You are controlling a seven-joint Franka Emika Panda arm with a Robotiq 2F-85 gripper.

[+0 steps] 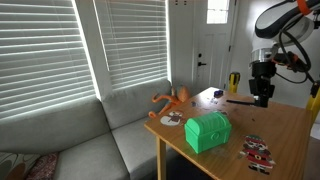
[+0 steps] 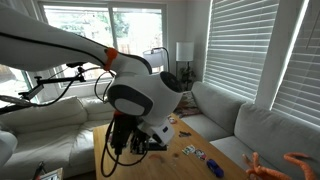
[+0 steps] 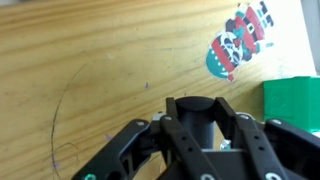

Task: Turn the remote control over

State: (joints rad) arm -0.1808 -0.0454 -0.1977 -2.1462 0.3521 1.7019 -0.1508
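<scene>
Pincer (image 3: 198, 128) clamped on the black remote control (image 3: 195, 106) over the wooden table (image 3: 70, 60).

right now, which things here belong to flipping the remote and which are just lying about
For the job: remote, gripper.
Lying about: green box, orange toy, red-and-white items.

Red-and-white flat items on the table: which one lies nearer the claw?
The front item, next to the green box and closer to the claw; the rear item lies nearer the orange toy.
</scene>
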